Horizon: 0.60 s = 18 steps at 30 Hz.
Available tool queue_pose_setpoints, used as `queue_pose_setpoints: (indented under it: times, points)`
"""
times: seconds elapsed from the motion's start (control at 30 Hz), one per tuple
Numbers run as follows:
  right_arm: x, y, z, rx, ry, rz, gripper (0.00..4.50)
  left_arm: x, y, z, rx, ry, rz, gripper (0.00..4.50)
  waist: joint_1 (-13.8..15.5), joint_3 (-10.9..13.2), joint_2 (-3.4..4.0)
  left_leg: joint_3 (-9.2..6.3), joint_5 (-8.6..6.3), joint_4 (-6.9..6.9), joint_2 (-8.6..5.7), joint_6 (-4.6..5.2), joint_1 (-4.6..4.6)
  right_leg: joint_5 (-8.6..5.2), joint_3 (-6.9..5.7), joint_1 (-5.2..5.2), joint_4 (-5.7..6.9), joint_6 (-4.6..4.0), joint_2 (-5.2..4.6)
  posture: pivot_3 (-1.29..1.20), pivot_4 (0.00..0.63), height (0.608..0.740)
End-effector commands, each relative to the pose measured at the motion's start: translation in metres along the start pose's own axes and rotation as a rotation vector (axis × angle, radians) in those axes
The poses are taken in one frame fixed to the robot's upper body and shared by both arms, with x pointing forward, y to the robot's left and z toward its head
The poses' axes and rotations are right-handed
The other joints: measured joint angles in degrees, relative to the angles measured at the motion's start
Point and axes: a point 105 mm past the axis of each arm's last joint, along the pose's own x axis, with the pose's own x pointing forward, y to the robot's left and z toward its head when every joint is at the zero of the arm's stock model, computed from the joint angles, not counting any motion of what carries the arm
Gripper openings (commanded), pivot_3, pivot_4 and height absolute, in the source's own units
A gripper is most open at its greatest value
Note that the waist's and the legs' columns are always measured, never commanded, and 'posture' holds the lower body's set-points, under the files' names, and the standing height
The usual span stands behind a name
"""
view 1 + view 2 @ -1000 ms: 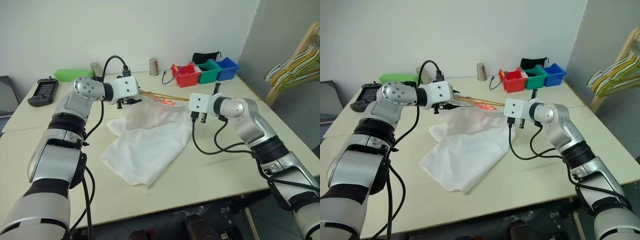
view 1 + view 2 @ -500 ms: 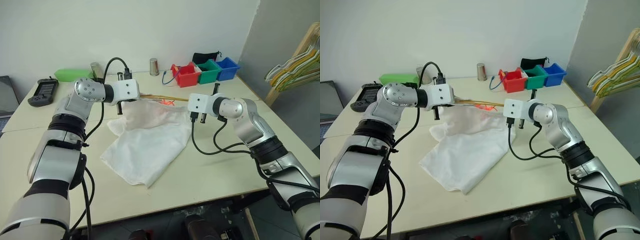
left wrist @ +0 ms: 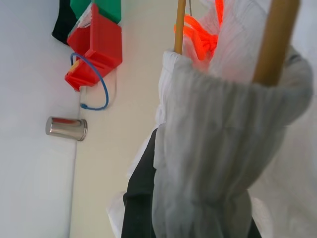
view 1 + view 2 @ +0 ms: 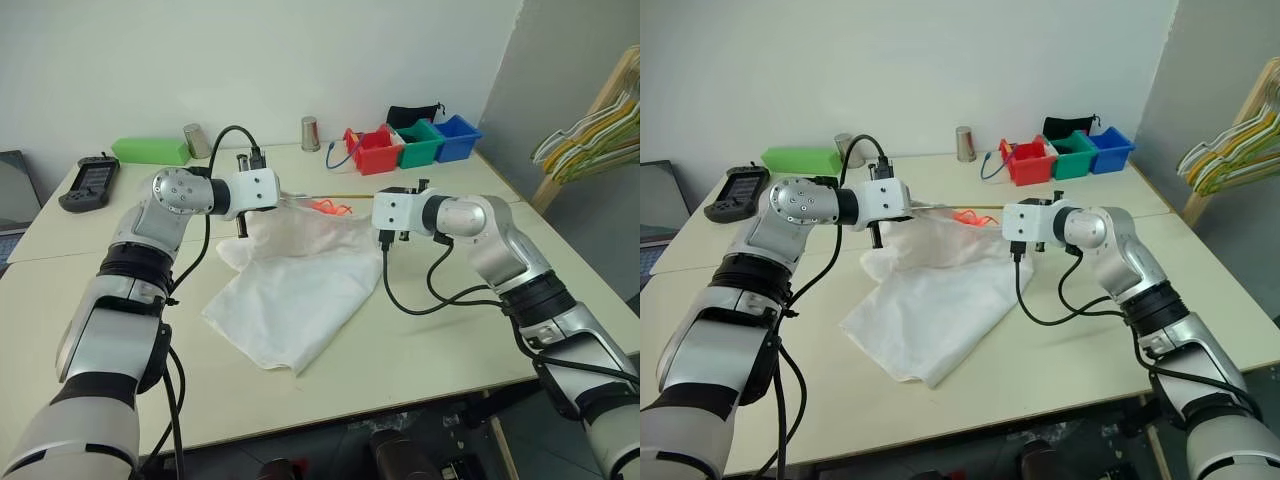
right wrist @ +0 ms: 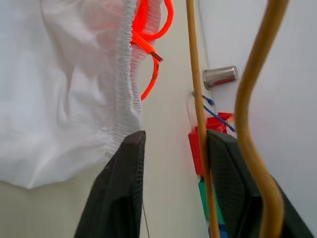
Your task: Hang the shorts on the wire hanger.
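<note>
**Right pincer lets go while the left keeps the waistband pinned**

Since a second ago, the right pincer [image 5: 171, 183] has spread its two black fingers [image 5: 119, 193]; they now stand apart with the thin yellowish-tan wire hanger [image 5: 197, 99] running between them, not clamped. The left pincer [image 4: 243, 218] has sunk slightly and is closed tight on the gathered elastic waistband of the floppy white thin-fabric shorts [image 4: 295, 290], which the left wrist view shows bunched over the hanger's wire.

The rest of the shorts trails down onto the pale desk [image 4: 450, 340], the orange drawstring [image 4: 328, 206] lying just beside the wire.

To do this step well, I judge the left grip should hold firm so the hanger does not slip out, while the right re-grasps the free waistband edge and draws it along the wire, keeping clear of the drawstring.
</note>
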Motion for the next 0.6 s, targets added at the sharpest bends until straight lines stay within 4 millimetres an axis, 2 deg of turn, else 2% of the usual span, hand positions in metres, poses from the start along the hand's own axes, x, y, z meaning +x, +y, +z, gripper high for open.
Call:
queue_pose_setpoints:
  times: [0.03,0.13,0.2,0.27,0.37,0.5,0.6]
  points:
    - [-0.028,-0.020,-0.008,0.060,0.003,-0.029,3.06,-0.012,0.005,0.003,-0.023,-0.031,0.067,0.00,-0.01,0.00,0.00,-0.04,0.00,0.00,0.01,0.00,0.00,0.00,-0.02,0.00,-0.01,0.00,0.00,-0.10,0.000,0.740]
    - [-0.038,-0.023,-0.013,0.094,0.018,-0.027,3.81,-0.013,-0.003,-0.001,-0.034,-0.023,0.063,0.00,-0.11,-0.03,-0.02,-0.16,0.00,0.03,0.02,0.00,-0.01,0.00,-0.06,0.01,0.01,0.00,-0.03,-0.11,0.000,0.740]
    - [-0.042,-0.025,-0.015,0.097,0.026,-0.033,4.12,-0.013,-0.006,-0.003,-0.042,-0.019,0.062,0.00,-0.15,-0.06,0.01,-0.18,0.00,0.04,0.01,0.00,-0.01,0.00,-0.06,0.01,0.03,0.00,-0.03,-0.11,0.000,0.740]
    - [-0.056,-0.029,-0.027,0.256,0.041,-0.032,4.47,-0.016,-0.012,-0.007,-0.066,-0.014,0.057,0.00,-0.27,-0.07,0.02,-0.16,0.00,0.04,-0.01,0.00,0.00,0.00,-0.05,0.01,0.04,0.00,-0.03,-0.13,0.000,0.740]
    - [-0.070,-0.026,-0.041,0.406,0.052,-0.008,4.47,-0.020,-0.020,-0.013,-0.060,0.014,0.043,0.00,-0.23,-0.08,0.01,-0.21,0.00,0.04,0.02,0.00,-0.01,0.00,-0.11,0.02,0.02,0.00,-0.03,-0.14,0.000,0.740]
    - [-0.069,-0.018,-0.043,0.572,0.023,0.026,4.47,-0.022,-0.019,-0.010,-0.062,0.011,0.049,0.00,-0.30,-0.39,-0.04,-0.23,0.00,0.05,0.01,0.00,-0.01,0.00,-0.14,0.04,0.02,0.00,-0.05,-0.13,0.000,0.740]
    - [-0.064,-0.002,-0.054,0.680,0.024,0.080,4.47,-0.025,-0.017,-0.006,-0.094,-0.014,0.056,0.00,-0.39,-0.60,-0.01,-0.24,0.00,0.04,0.00,0.00,-0.01,0.00,-0.16,0.05,0.02,0.00,-0.02,-0.13,0.000,0.740]
